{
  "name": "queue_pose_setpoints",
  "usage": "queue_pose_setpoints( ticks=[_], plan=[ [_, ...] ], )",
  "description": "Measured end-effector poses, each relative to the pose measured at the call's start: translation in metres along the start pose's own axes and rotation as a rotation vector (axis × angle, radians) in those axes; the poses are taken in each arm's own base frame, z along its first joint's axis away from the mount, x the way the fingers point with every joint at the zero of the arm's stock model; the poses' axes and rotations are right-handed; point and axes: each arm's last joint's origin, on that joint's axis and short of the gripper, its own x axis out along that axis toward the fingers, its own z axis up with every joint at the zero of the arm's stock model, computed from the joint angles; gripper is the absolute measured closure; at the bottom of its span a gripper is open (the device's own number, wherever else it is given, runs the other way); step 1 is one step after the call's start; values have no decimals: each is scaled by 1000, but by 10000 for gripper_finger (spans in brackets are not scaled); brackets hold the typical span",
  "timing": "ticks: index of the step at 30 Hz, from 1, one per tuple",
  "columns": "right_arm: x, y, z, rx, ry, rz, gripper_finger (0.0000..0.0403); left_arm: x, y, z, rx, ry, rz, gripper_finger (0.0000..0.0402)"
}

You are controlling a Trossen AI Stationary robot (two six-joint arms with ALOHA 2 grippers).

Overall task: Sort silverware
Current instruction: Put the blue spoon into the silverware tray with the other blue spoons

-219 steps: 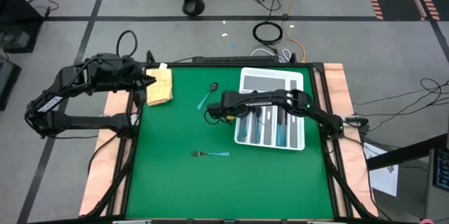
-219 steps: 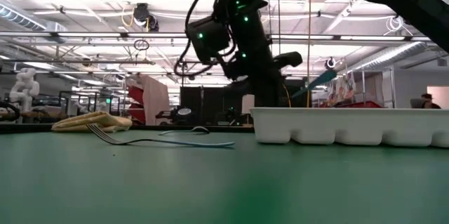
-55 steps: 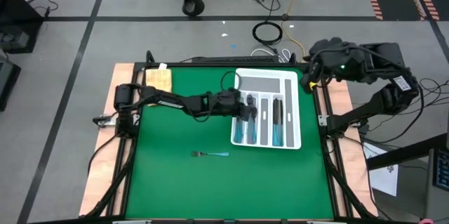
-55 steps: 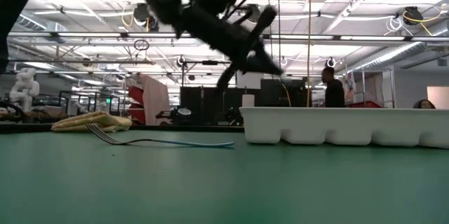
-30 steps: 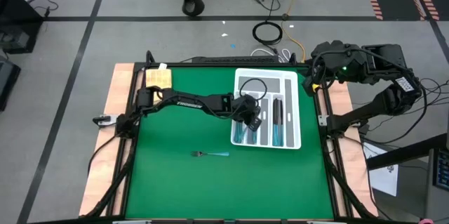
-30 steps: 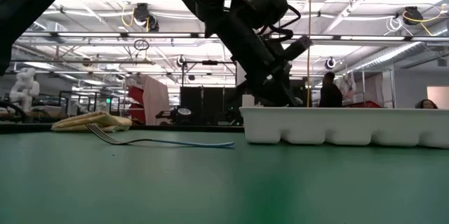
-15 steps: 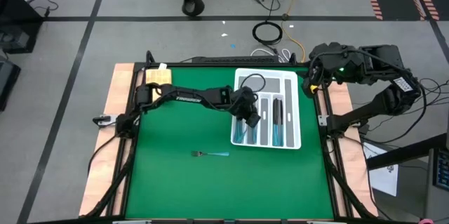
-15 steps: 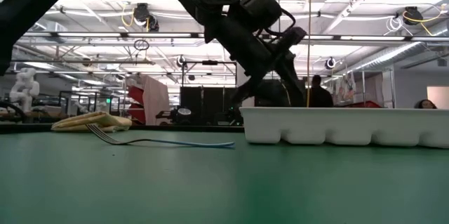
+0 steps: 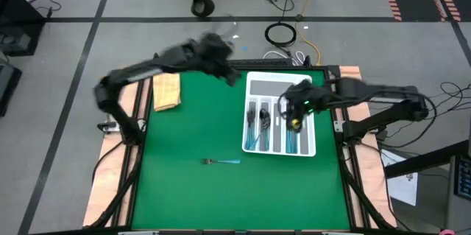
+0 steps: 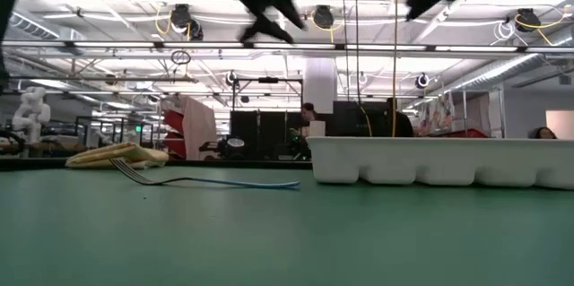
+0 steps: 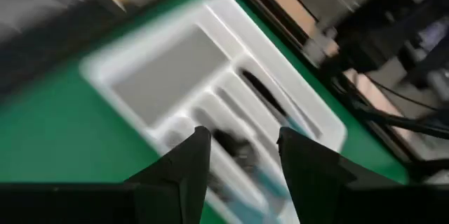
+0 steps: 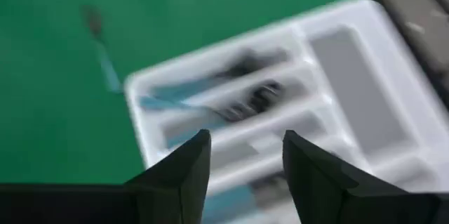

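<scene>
Now one fork [image 9: 221, 162] lies loose on the mat, so the empty, spread right gripper [image 9: 293, 115] over the tray [image 9: 309, 84] must fetch it; left gripper [image 9: 229, 74] spread, moving.

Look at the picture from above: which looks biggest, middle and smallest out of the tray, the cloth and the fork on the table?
1. Tray, clearly biggest.
2. Cloth, much smaller than the tray.
3. Fork, smallest: about as long as the cloth but very thin.
All three lie flat on the table, so nearness to the camera does not skew this.
</scene>
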Motion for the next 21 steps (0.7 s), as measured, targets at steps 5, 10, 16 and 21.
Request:
queue_pose_setpoints(
  ticks=[5, 10, 16, 21],
  plan=[
    [61, 12, 2, -29, -43, 63, 257, -93, 4, 6, 72, -173, 175, 227],
    [115, 14, 3, -27, 55, 48, 282, -160, -5, -2, 125, -349, 238, 227],
    [166, 16, -3, -53, 223, 22, 334, -195, -10, -13, 181, -420, 286, 227],
    [191, 11, -6, -70, 285, -5, 366, -197, -6, -21, 180, -353, 334, 226]
  ],
)
